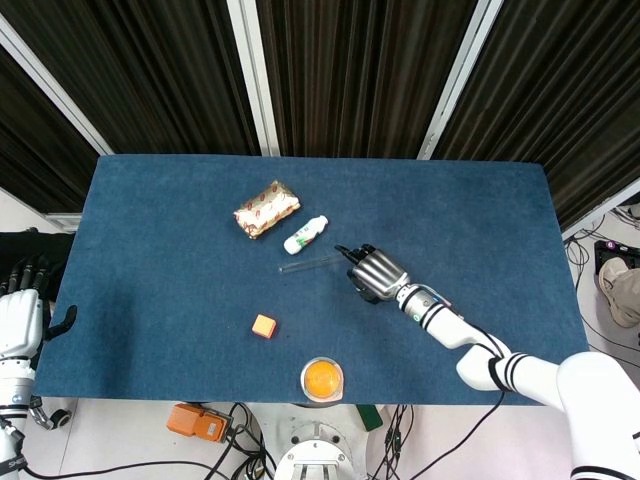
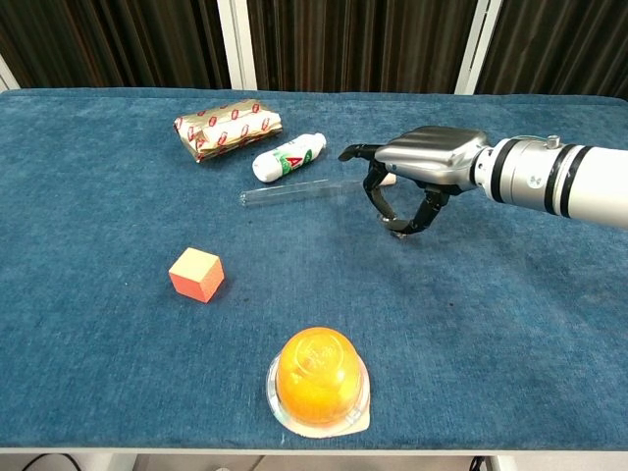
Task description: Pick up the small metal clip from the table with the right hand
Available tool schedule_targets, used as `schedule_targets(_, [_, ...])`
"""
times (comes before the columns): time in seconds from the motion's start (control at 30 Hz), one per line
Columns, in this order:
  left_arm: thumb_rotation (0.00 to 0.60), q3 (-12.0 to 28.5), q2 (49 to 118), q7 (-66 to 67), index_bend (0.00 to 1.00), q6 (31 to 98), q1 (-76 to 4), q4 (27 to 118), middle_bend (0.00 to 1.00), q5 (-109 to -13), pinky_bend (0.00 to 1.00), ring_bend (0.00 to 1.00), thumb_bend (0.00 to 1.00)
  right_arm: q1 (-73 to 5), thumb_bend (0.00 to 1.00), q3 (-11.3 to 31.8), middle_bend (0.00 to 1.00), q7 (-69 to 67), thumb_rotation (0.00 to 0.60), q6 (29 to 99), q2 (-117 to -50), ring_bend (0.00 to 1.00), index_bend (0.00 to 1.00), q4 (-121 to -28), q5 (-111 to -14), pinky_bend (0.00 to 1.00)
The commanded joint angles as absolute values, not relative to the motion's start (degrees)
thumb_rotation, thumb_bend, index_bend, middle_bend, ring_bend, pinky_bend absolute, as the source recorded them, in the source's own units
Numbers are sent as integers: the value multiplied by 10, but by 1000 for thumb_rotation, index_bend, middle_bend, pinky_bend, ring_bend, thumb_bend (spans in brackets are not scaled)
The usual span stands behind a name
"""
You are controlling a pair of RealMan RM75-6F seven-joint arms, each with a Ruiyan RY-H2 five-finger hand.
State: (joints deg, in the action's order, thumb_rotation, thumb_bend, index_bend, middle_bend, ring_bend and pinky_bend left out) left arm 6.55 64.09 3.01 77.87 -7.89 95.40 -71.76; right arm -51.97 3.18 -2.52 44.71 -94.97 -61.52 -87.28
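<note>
The small metal clip (image 2: 400,230) shows in the chest view as a tiny glint between the fingertips of my right hand (image 2: 422,162), just above the blue table (image 2: 549,324). The fingertips (image 2: 377,201) curl down and pinch it. In the head view the right hand (image 1: 375,275) sits right of the table's centre and covers the clip. My left hand (image 1: 20,310) hangs off the table's left edge, fingers out, holding nothing.
A clear glass tube (image 2: 289,192) lies just left of the right hand, with a white bottle (image 2: 287,157) and a foil-wrapped packet (image 2: 228,128) behind it. An orange cube (image 2: 196,274) and an orange jelly cup (image 2: 319,378) sit nearer the front edge.
</note>
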Motion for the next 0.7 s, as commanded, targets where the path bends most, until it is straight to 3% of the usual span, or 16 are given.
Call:
schedule_targets(0.03, [600,66,641,30,177,779,-78,954,50,-717,149,43,311,-520,553,32,75,-23,600,448,-948,260,689,-617,-873,245])
schedule_targets(0.4, [600,66,640,28,177,777,-78,957,50,-712,149,45,312,-513,565,37,75,-21,600,471,-927,260,691,-647,-870,246])
schedule_targets(0.7, [600,65,640,30,177,776,-78,960,50,-712,149,45,312,-508,566,51,75,-93,600,483,-859,260,691,-741,-863,248])
